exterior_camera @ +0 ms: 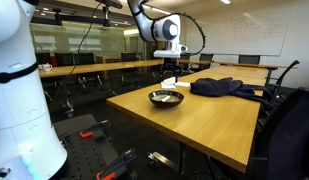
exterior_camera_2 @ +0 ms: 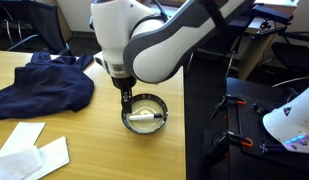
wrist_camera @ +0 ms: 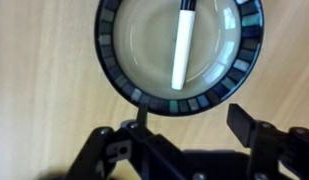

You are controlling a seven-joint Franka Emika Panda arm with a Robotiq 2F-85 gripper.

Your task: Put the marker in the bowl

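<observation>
The marker (wrist_camera: 182,48) lies inside the bowl (wrist_camera: 110,70), its long axis running straight away from my fingers (wrist_camera: 256,130), which hang spread and empty above the bowl's near rim; I judge it delivered.

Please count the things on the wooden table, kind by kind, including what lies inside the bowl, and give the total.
Round dark bowl with a patterned rim: 1
White marker with a dark tip: 1
Dark blue crumpled cloth: 1
White paper sheets: 3
Total: 6
</observation>
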